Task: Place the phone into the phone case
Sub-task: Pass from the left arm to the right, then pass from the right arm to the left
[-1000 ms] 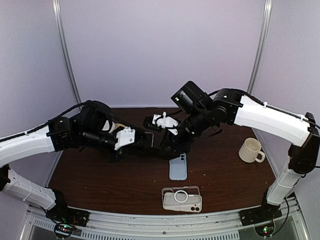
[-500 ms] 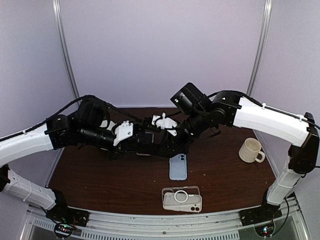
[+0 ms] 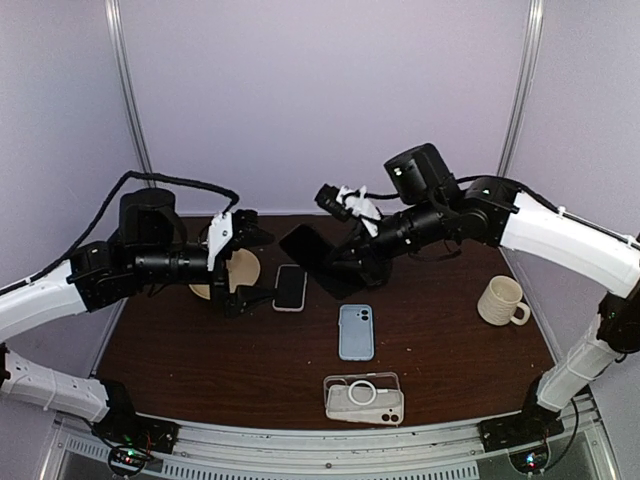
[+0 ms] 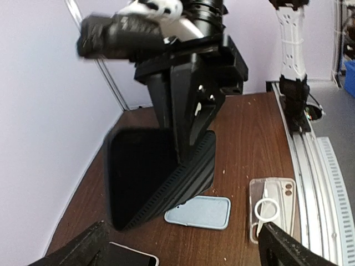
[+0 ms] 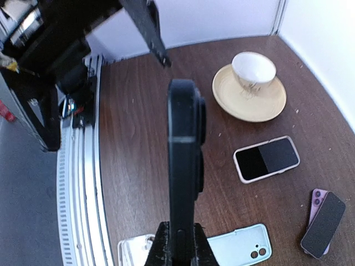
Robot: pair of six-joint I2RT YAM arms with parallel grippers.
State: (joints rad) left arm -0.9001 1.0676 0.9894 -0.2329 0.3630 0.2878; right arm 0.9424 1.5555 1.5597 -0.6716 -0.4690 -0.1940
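Just let go by the left gripper point(image 3: 245, 264), now spread wide, empty, drawn back to the frame's left. Left to the right gripper point(image 5: 178, 235), clamped shut on the black ribbed-edged phone-sized slab point(image 3: 303, 245), raised off the dark brown wooden table point(image 3: 180, 360) at upper centre. Likely a handover finished; cannot tell whether phone, case or both. Below, lying flat: a white-edged dark-screened phone point(image 3: 290, 287), a pale blue phone back point(image 3: 356, 331), a clear ringed case point(image 3: 364, 397), a cream mug point(image 3: 502, 300). Around, lilac walls point(image 3: 320, 100).
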